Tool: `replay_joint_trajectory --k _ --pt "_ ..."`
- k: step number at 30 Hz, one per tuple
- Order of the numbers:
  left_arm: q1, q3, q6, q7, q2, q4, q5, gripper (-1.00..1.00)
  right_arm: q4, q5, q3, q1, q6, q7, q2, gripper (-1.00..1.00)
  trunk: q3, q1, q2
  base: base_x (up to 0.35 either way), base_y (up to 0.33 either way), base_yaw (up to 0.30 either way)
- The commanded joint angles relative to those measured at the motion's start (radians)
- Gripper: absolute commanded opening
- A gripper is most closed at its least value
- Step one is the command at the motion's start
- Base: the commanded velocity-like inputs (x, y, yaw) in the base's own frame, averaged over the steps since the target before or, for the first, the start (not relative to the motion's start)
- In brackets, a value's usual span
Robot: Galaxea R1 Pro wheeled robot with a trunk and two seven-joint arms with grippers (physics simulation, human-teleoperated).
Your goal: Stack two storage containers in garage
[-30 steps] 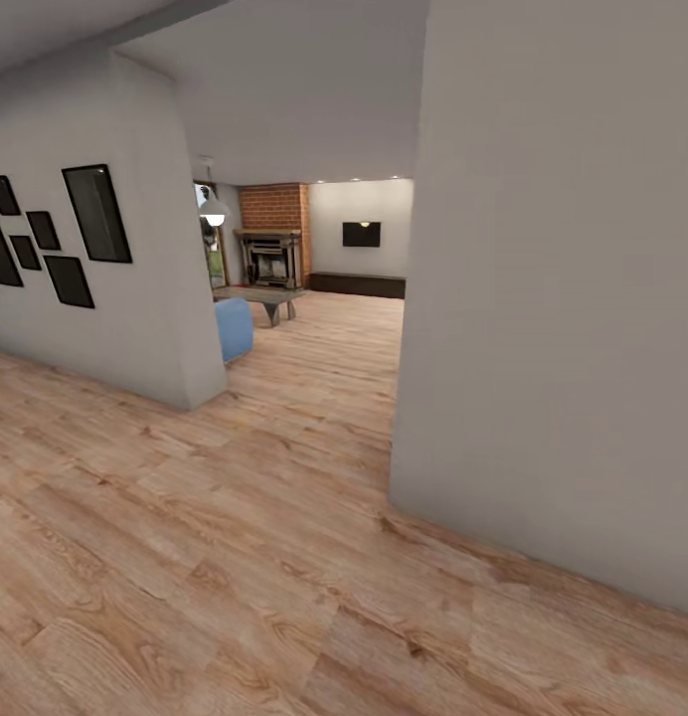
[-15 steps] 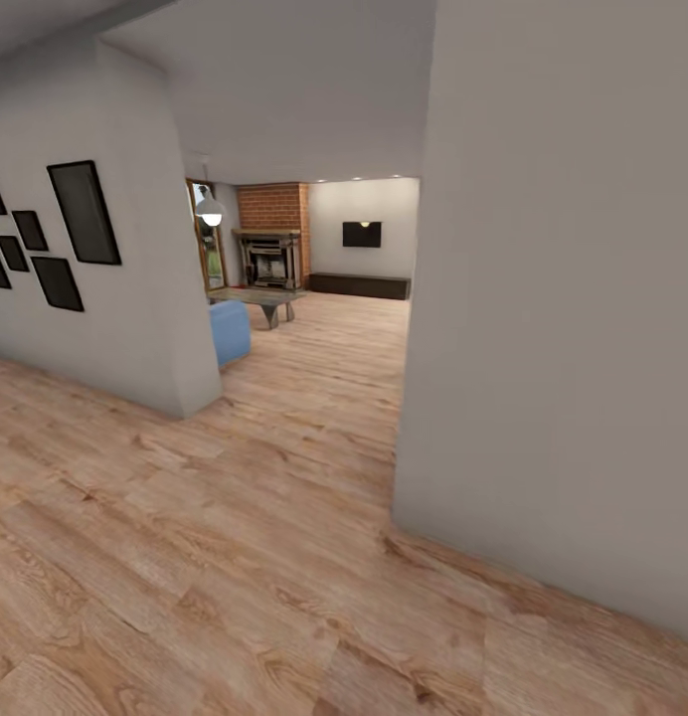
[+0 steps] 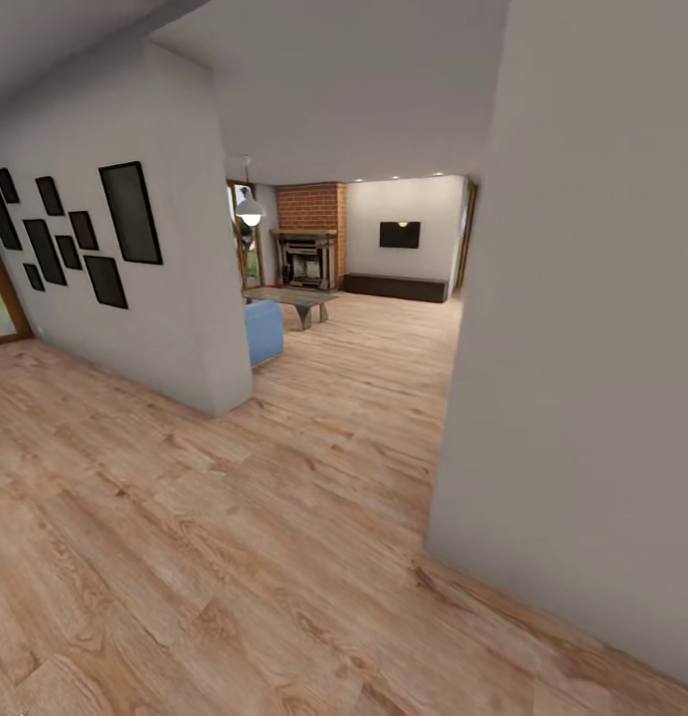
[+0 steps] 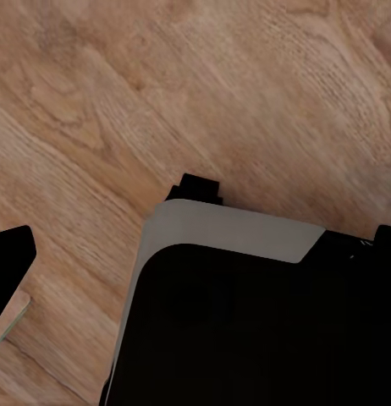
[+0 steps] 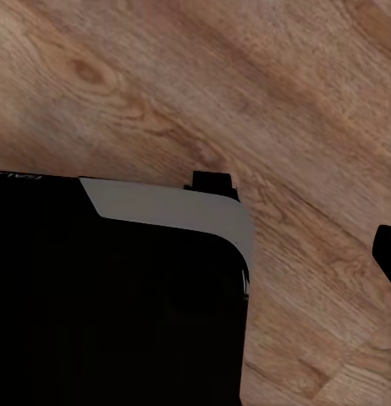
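The robot stands on the wood floor of a hallway, facing the opening between the wall with black frames and the near wall. Beyond it lies the living room, with a brick fireplace, a low table and the corner of a blue sofa. No red-orange bin is visible yet. Both wrist views look down on floorboards and the robot's dark base, so I cannot tell how the jaws stand, and nothing shows in them. Judged from here, the step is driving in: steer through the middle of the gap, well off the near wall's corner, then turn to search the room
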Motion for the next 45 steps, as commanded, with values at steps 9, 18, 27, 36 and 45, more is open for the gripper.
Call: replay_joint_trajectory --k 9,18,27,36,45 --pt "-0.001 -0.007 -0.003 0.003 0.000 0.001 0.008 1.00 0.003 -0.004 0.007 -0.001 -0.006 0.003 0.000 1.00 -0.001 0.001 -0.001 0.318 0.000 0.267" --pt "-0.001 -0.007 -0.003 0.003 0.001 0.001 0.008 1.00 0.003 -0.004 0.006 -0.001 -0.008 0.003 0.000 1.00 -0.001 0.001 -0.001 0.318 0.000 0.268" --pt "-0.001 -0.007 -0.002 0.003 0.001 0.001 0.008 1.00 0.003 -0.004 0.006 -0.001 -0.006 0.003 -0.001 1.00 -0.001 0.001 -0.001 0.318 0.000 0.160" --pt "-0.001 -0.007 0.004 0.003 0.003 0.001 0.008 1.00 0.003 -0.004 0.006 -0.001 -0.006 0.003 0.000 1.00 -0.001 0.001 -0.001 0.320 0.000 0.009" --pt "-0.001 -0.007 0.005 0.003 0.003 0.001 0.008 1.00 0.003 -0.004 0.007 -0.001 -0.003 0.002 0.001 1.00 -0.001 0.001 -0.001 0.322 0.000 0.000"
